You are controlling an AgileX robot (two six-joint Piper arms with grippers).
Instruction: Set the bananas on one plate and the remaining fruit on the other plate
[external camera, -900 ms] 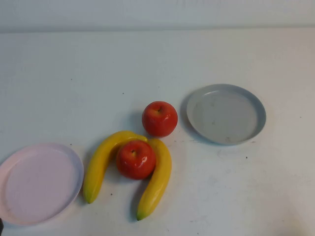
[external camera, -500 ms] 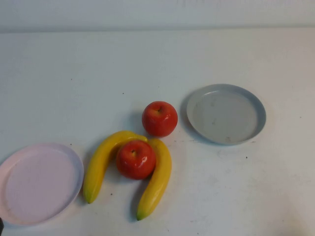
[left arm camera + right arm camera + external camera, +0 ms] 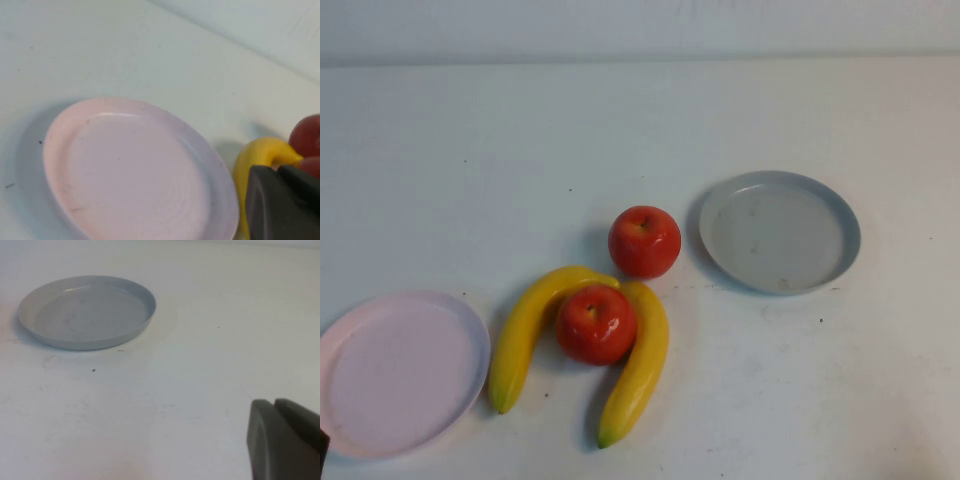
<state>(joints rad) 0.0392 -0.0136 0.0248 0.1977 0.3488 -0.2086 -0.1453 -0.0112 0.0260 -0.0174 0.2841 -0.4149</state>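
Note:
Two yellow bananas lie on the table in an arch: one (image 3: 525,330) on the left, one (image 3: 638,368) on the right. A red apple (image 3: 596,323) sits between them, touching both. A second red apple (image 3: 644,241) rests just beyond. The grey-blue plate (image 3: 850,232) is empty at the right, the pale pink plate (image 3: 470,340) empty at the front left. My left gripper (image 3: 278,169) is shut on nothing, low by the pink plate (image 3: 220,170), with a banana (image 3: 250,155) and apple (image 3: 306,135) behind it. My right gripper (image 3: 274,402) is shut and empty, well to the front right of the grey-blue plate (image 3: 145,315).
The white table (image 3: 620,130) runs back to a pale wall (image 3: 640,25). Bare surface lies behind the fruit and to the front right (image 3: 820,400). Only a dark sliver of the left arm (image 3: 322,450) shows in the high view, at the bottom left corner.

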